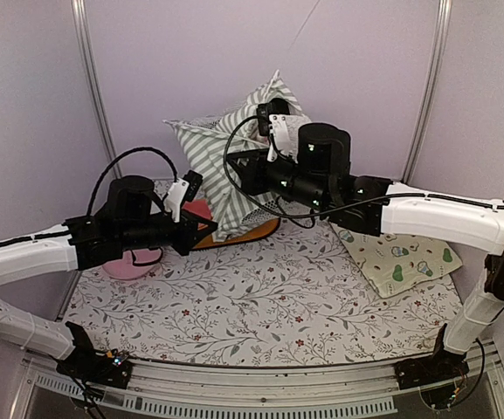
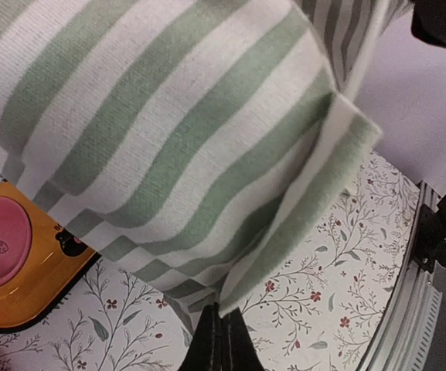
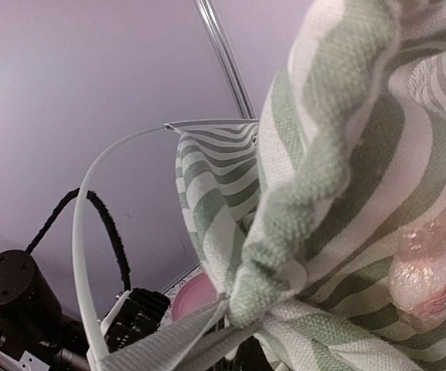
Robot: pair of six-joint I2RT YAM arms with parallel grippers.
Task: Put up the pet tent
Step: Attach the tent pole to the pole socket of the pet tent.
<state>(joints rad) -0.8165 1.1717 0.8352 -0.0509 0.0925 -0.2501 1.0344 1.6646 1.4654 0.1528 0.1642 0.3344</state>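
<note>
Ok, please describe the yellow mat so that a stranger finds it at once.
Look at the table with the flowered cover, on its right side, below the right arm. The mat lies flat there, pale yellow with green fruit prints, unlike the striped tent and the orange bowl.

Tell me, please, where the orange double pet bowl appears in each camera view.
Top external: the orange pet bowl lies left of centre, mostly hidden under the pet tent.
Left wrist: it is in the bottom-left corner, partly under the striped fabric.
Right wrist: no orange shows; a pink patch low in the picture may belong to it, but I cannot tell.
Shared landmark: the green-striped pet tent, in all three views.
</note>
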